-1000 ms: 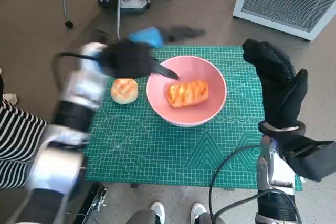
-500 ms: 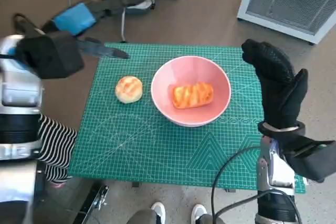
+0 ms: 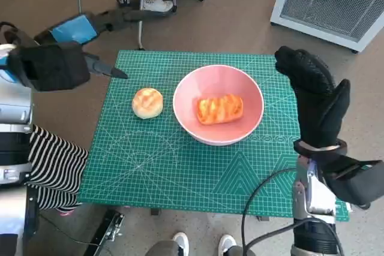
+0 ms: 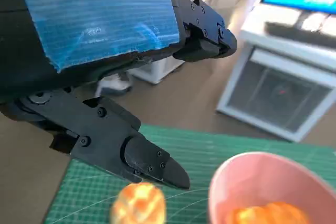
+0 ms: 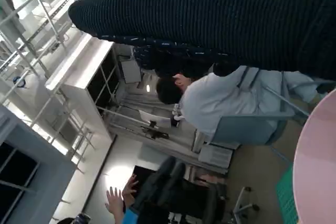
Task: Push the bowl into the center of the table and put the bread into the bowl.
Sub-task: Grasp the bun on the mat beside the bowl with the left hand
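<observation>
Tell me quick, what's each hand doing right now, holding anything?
Left hand: open, holding nothing, off the table's left edge.
Right hand: open, holding nothing, raised beside the bowl.

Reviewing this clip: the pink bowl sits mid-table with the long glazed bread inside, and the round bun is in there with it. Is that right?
Not quite. The head view shows only the long glazed bread inside the pink bowl; the round bun lies on the green mat beside the bowl, on the left hand's side. The rest holds.

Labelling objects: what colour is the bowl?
Pink; the bowl shows best in the head view.
</observation>
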Tool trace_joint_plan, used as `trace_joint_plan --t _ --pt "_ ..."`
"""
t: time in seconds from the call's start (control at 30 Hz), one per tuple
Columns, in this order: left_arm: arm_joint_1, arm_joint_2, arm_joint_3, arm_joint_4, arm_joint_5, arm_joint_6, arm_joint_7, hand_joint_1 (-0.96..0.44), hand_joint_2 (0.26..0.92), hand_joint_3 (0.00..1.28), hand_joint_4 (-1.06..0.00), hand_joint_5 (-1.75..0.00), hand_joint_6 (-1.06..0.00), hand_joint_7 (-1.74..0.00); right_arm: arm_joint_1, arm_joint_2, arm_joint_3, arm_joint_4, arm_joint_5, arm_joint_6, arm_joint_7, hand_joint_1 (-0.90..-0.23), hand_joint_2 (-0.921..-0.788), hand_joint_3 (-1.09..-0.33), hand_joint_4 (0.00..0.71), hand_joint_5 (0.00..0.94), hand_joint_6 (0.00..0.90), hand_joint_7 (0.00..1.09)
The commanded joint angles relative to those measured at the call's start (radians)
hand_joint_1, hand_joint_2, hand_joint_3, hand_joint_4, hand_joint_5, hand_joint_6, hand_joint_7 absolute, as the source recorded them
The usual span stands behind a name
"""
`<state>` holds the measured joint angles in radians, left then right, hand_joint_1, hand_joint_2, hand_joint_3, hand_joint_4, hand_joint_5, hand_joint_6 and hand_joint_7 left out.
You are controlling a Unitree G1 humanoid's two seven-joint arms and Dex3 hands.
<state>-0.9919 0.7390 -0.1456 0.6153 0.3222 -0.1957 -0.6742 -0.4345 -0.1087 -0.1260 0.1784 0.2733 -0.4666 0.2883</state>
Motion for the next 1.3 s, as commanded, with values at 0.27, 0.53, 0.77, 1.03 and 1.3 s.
trace_joint_plan --t 0.27,0.53,0.77,1.03,1.3 --pt "-0.006 -0.060 -0.105 0.191 0.087 -0.008 0.044 -0.01 0.720 0.01 -0.08 0.00 -0.28 0.00 -0.004 0.003 -0.001 0.031 0.014 0.017 0.022 -0.689 -0.921 -0.696 0.205 0.006 0.149 0.36" --pt "-0.055 -0.105 -0.177 0.342 0.162 -0.025 0.083 -0.01 0.724 0.01 -0.06 0.00 -0.24 0.00 0.004 -0.003 -0.005 0.017 0.021 0.028 0.032 -0.688 -0.921 -0.696 0.211 0.007 0.150 0.36" --pt "-0.088 -0.142 -0.214 0.448 0.198 -0.037 0.132 -0.06 0.722 0.00 -0.05 0.00 -0.24 0.00 0.011 -0.008 -0.008 0.008 0.017 0.033 0.033 -0.688 -0.921 -0.697 0.211 0.006 0.150 0.36" --pt "-0.116 -0.199 -0.253 0.548 0.235 0.011 0.164 -0.10 0.726 0.00 -0.06 0.00 -0.23 0.00 0.018 -0.016 -0.014 -0.005 0.014 0.043 0.035 -0.689 -0.921 -0.697 0.212 0.005 0.150 0.36" --pt "-0.121 -0.229 -0.281 0.606 0.257 0.036 0.191 -0.13 0.730 0.01 -0.06 0.00 -0.23 0.00 0.031 -0.018 -0.014 -0.022 0.004 0.046 0.031 -0.690 -0.921 -0.697 0.208 0.003 0.149 0.36"
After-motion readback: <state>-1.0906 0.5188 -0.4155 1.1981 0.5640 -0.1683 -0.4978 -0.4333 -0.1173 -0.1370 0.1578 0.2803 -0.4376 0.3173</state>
